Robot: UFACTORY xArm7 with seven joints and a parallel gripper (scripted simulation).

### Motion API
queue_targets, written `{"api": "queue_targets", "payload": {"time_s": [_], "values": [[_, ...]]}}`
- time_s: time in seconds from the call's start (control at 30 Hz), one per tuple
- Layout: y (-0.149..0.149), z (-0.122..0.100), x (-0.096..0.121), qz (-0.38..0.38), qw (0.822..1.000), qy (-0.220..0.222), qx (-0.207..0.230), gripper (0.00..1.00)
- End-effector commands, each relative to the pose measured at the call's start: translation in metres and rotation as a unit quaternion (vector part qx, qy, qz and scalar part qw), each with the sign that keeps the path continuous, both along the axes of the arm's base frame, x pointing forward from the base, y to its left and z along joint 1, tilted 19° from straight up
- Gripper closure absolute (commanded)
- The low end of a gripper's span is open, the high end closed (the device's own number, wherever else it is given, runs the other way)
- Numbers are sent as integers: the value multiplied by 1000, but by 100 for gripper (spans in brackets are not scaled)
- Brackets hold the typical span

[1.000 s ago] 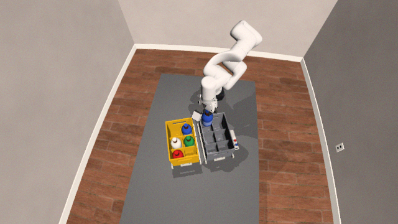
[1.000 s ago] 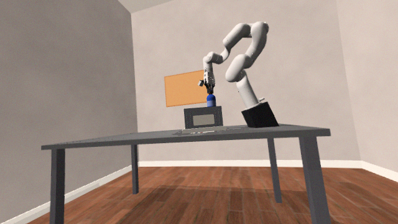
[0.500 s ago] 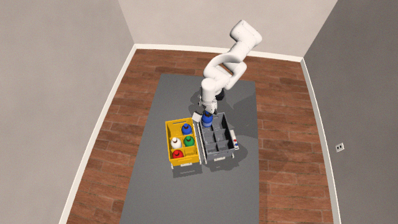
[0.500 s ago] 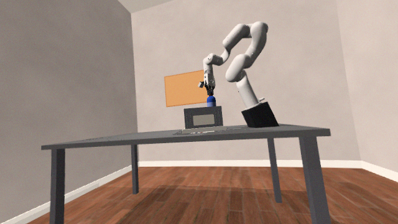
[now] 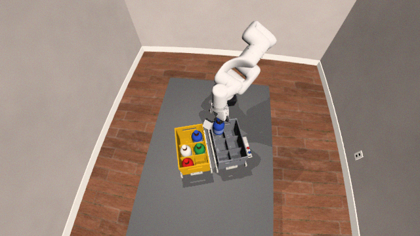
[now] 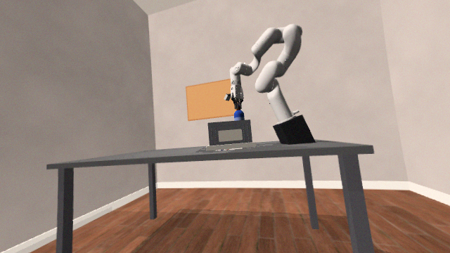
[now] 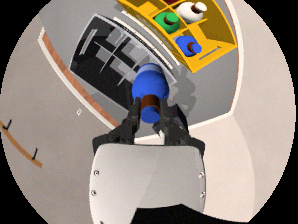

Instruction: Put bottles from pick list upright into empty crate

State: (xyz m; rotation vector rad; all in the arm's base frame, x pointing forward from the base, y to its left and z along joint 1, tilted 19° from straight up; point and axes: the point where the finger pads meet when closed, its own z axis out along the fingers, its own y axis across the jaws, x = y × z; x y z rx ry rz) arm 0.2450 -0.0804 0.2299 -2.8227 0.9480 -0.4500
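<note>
High frontal overhead, low distant side, close tool-mounted downward view.

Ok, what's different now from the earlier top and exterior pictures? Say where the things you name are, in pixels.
The gripper (image 5: 220,119) (image 6: 238,107) (image 7: 150,104) and its blue bottle (image 5: 218,128) (image 6: 239,115) (image 7: 150,86) have moved slightly down toward the grey crate (image 5: 230,162) (image 6: 212,134) (image 7: 90,80). Nothing was newly grasped or released. Both crates and the four bottles in the yellow crate (image 5: 193,170) (image 7: 200,63) stayed put.
</note>
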Motion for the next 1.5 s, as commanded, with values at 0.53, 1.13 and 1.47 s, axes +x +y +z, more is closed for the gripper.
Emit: {"api": "queue_targets", "payload": {"time_s": [0.53,1.13,1.47], "values": [[0,-15,7,0,1000,-2,-1,100],[0,-30,12,0,1000,-2,-1,100],[1,-38,14,0,1000,-2,-1,100]]}}
